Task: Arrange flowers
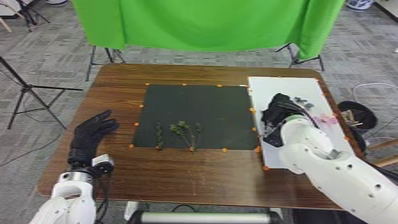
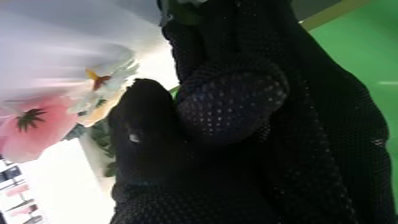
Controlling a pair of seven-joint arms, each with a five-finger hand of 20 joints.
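While sprigs [image 1: 182, 131] lay on the dark mat [image 1: 191, 100], we judged flowers [image 1: 329, 119] on the white board [image 1: 275, 85] unarranged; our left robot hand [image 1: 91, 131] rested open, empty; our right robot hand [image 1: 280, 107]'s hold we couldn't tell.

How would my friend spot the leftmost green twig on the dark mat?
On the brown table lies a dark mat, left of the white board. Near the mat's robot-side edge, the green twig is leftmost: thin and straight, set apart from the bushier sprig.

Three green sprigs [image 1: 160, 136], one black mat [image 1: 200, 102]
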